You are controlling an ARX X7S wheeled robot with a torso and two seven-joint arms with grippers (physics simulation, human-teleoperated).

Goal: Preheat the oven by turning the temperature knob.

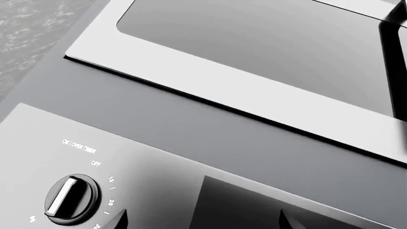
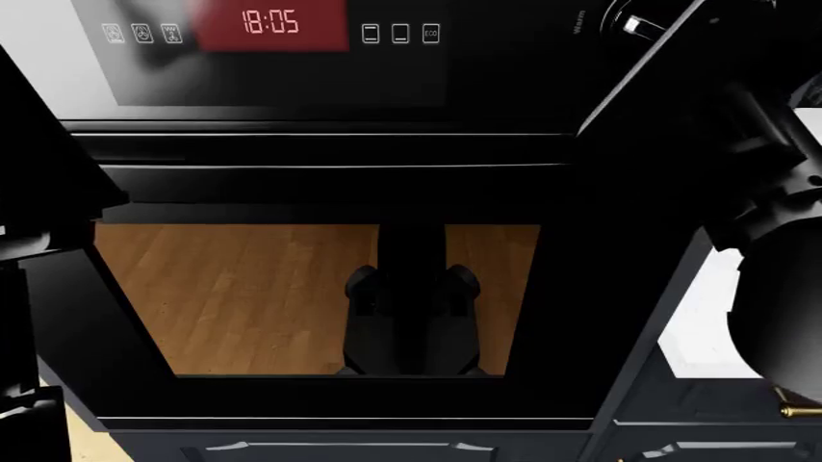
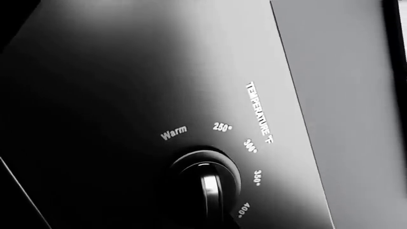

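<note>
Glossy black oven (image 2: pixel 321 192) front filling the head view, wood floor mirrored in the door glass, red clock (image 2: pixel 271 22) on the panel above. Temperature knob (image 3: pixel 207 183) at the panel's upper right end, close before the right wrist camera, silver pointer bar ringed by Warm, 250, 300, 350, 400. Right gripper not visible; open or closed, cannot tell. Best approached square-on, pinching across the bar, then rotating slowly. Left arm elsewhere, facing a timer knob (image 1: pixel 71 199) under a steel-rimmed appliance door; left gripper open. No table in sight.
</note>
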